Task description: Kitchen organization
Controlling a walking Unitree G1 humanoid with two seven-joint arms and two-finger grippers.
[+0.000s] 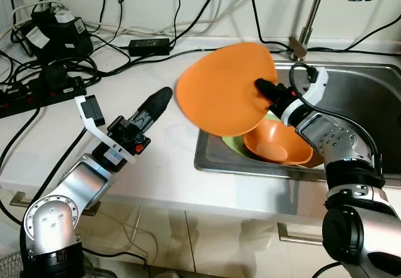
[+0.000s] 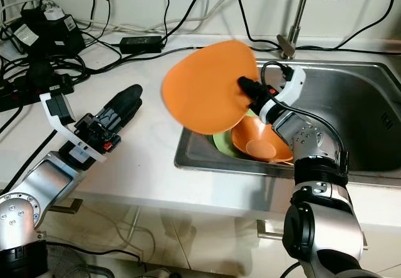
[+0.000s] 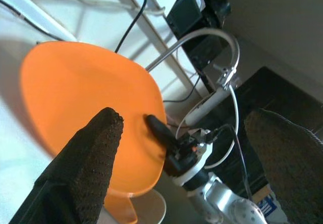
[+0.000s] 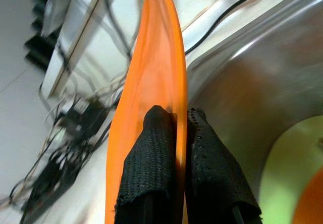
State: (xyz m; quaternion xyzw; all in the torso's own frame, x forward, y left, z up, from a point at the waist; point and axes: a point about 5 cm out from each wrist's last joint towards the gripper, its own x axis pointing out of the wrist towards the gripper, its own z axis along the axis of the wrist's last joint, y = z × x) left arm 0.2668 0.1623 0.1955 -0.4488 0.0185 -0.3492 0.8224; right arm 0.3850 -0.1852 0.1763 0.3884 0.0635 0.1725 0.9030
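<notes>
My right gripper is shut on the rim of an orange plate, held tilted on edge above the left end of the steel sink. The right wrist view has both black fingers pinching the orange plate. Below it in the sink an orange bowl rests on a green plate. My left gripper hovers over the white counter left of the plate, fingers open; the left wrist view looks between its fingertips at the orange plate.
Black power strips, adapters and tangled cables cover the back left of the counter. A chrome tap rises behind the sink. Cabinet doors and handles sit below the counter's front edge.
</notes>
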